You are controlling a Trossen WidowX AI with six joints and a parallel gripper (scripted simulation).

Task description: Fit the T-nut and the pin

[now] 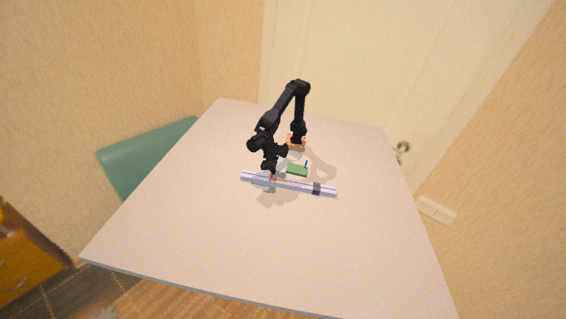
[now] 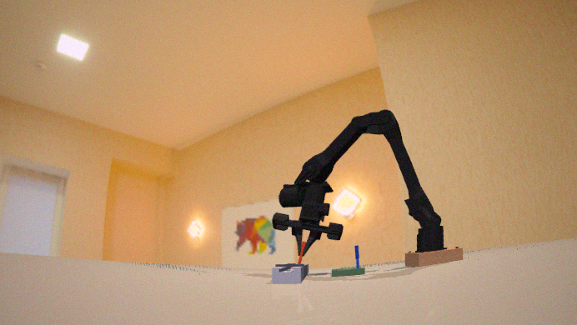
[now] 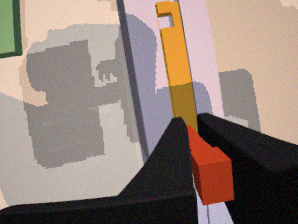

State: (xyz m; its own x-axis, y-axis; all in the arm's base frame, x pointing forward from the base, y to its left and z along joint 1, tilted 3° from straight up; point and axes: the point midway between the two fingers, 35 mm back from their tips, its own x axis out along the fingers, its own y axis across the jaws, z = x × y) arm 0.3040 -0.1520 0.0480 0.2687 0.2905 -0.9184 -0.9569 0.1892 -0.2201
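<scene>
Risk: black 2-finger pincer (image 1: 271, 172) (image 2: 303, 253) (image 3: 189, 125), nearly closed on the slim orange-red handle (image 1: 271, 176) (image 2: 301, 253) (image 3: 212, 172) tilted at the pale aluminum rail (image 1: 300, 187) (image 2: 288, 275) (image 3: 145, 75), may jam the nut (seating unclear) against the slot lips if dragged bracket-ward while cocked.

Top looks down from afar, exterior low across the counter (image 1: 245, 245) (image 2: 167, 300) (image 3: 270, 40), wrist closely downward; all share the rail (image 1: 295, 186) (image 2: 287, 276) (image 3: 202, 50).

Room of uncertain type, homelike in look: patterned tan walls (image 1: 123, 61) (image 2: 479, 125), glowing wall lamps (image 2: 347, 202) (image 2: 195, 229), a multicoloured bear picture (image 2: 255, 234), and a pale door (image 1: 348, 61) with a round handle (image 1: 403, 146).
</scene>
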